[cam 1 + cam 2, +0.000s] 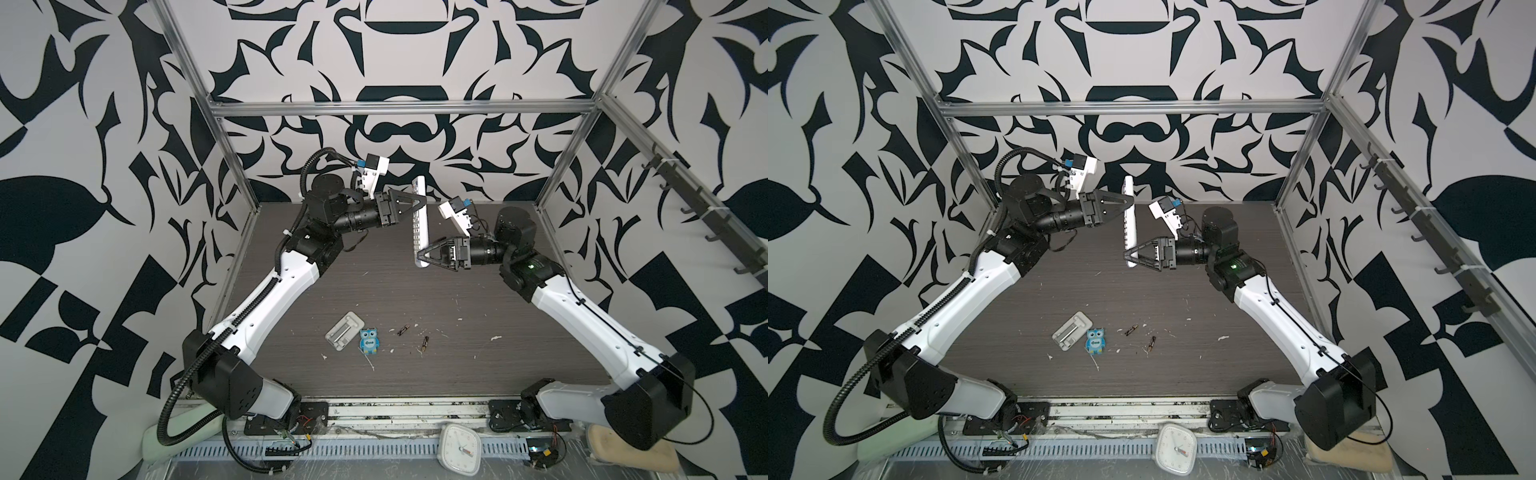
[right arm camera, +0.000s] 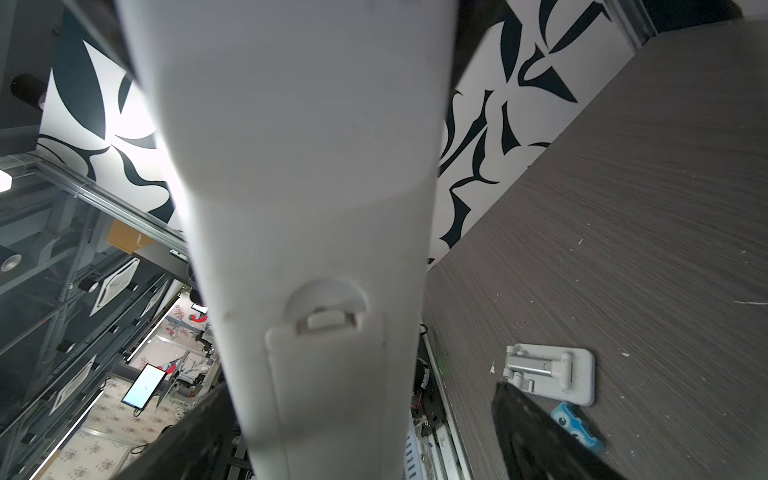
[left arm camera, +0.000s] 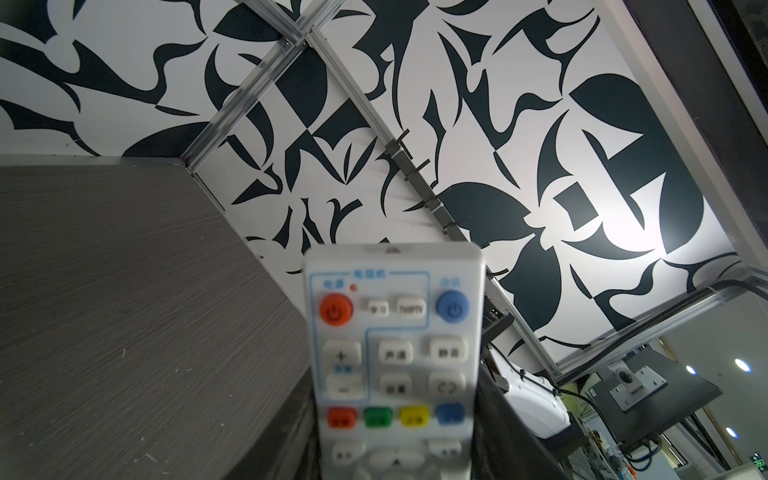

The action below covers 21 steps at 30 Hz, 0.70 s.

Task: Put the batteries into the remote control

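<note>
The white remote control (image 1: 419,216) (image 1: 1129,216) hangs nearly upright above the back of the table. My left gripper (image 1: 422,203) is shut on its upper half, and the left wrist view shows the button face (image 3: 395,353) between the dark fingers. My right gripper (image 1: 420,260) stands open astride the lower end. In the right wrist view the plain back (image 2: 307,208) shows a battery cover with its latch (image 2: 326,322), and one finger (image 2: 540,436) stands clear of the side. Two batteries (image 1: 402,331) (image 1: 424,342) lie apart on the table near the front middle.
A flat grey-white tray (image 1: 345,331) and a small blue owl figure (image 1: 369,341) lie just left of the batteries. White scraps dot the dark wood table (image 1: 478,299). A white clock (image 1: 459,449) sits beyond the front rail. Metal frame posts stand at the back corners.
</note>
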Tool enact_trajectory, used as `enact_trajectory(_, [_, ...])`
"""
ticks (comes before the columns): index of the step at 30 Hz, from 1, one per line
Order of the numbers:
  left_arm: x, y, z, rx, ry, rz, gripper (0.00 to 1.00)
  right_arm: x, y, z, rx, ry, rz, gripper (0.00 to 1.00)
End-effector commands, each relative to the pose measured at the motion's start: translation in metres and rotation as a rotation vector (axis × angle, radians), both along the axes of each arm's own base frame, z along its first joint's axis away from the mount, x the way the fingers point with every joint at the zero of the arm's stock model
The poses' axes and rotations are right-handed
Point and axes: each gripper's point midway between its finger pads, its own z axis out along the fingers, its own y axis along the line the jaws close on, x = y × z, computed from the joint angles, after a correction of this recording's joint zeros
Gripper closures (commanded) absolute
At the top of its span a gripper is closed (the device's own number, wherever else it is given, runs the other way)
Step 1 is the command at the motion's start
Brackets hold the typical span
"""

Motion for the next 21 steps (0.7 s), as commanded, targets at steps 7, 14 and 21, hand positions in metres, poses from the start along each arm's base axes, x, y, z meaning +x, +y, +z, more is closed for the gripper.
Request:
enact_trajectory(7, [-0.0020,-0.0037,0.0202,-0.036,-0.049,-0.026,0.63,-0.0117,0.0031,0.0250,0.057,-0.085,0.057,0.19])
enact_trajectory(14, [-0.0029,-0.0043,0.0205,-0.037,-0.051,-0.035,0.64,-0.0133,0.0024,0.0261,0.058,-0.088,0.056,0.30])
enact_trajectory(21, [-0.0025,-0.0043,0.0161,-0.029,-0.038,-0.033,0.64,-0.0107,0.0022,0.0244,0.053,-0.087,0.038,0.65])
